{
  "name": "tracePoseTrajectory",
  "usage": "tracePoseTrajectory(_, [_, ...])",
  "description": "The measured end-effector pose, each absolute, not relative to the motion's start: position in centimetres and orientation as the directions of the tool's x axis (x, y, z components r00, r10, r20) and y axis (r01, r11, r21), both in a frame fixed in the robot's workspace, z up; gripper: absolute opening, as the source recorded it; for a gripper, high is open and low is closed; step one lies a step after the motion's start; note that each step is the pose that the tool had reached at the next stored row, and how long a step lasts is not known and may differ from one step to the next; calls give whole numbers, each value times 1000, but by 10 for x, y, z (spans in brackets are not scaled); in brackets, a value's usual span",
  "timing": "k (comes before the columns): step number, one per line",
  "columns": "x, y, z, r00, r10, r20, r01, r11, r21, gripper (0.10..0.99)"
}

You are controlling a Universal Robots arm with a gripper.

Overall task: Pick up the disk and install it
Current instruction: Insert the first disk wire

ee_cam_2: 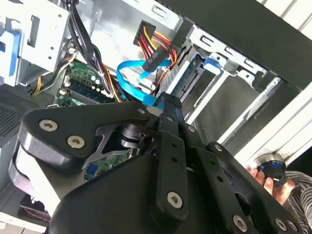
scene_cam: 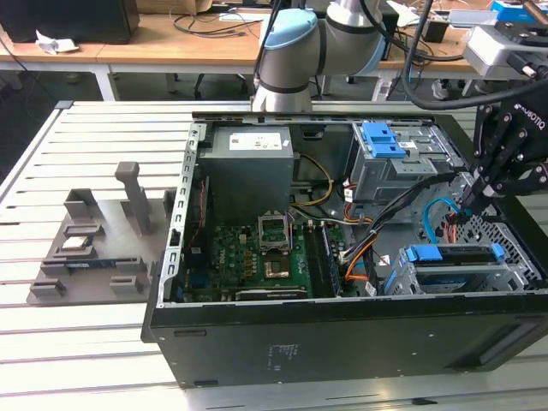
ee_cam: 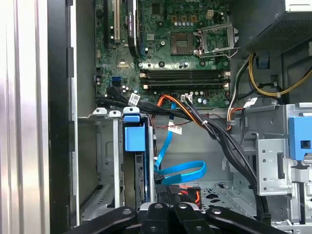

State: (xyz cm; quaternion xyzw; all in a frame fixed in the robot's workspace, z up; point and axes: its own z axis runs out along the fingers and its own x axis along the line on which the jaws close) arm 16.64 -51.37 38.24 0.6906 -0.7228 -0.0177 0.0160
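Note:
The disk (scene_cam: 454, 254) stands on edge inside the lower drive cage (scene_cam: 514, 276) at the front corner of the open computer case, its blue frame (ee_cam: 135, 136) facing up. Both wrist views show it slotted between the cage's metal rails (ee_cam_2: 195, 68). My black gripper (scene_cam: 465, 208) hovers just above and behind the cage. Its fingers (ee_cam_2: 168, 105) are pressed together with the blue data cable between them, so the gripper (ee_cam: 168, 208) is shut but not empty.
Motherboard (scene_cam: 265, 257), grey power supply (scene_cam: 248, 163) and an upper cage with a blue latch (scene_cam: 383, 139) crowd the case. Cable bundles (ee_cam: 214, 131) run past the cage. A grey fixture (scene_cam: 86, 248) lies on the slatted table at the exterior view's left. A hand (ee_cam_2: 273, 178) holds a knob.

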Motion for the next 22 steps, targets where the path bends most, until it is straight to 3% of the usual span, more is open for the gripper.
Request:
tracePoseTrajectory(20, [179, -498, 369, -46, -999, 6, -998, 46, 48, 106])
tracePoseTrajectory(21, [179, -498, 369, -46, -999, 6, -998, 46, 48, 235])
tracePoseTrajectory(22, [179, -498, 369, -46, -999, 6, -998, 46, 48, 235])
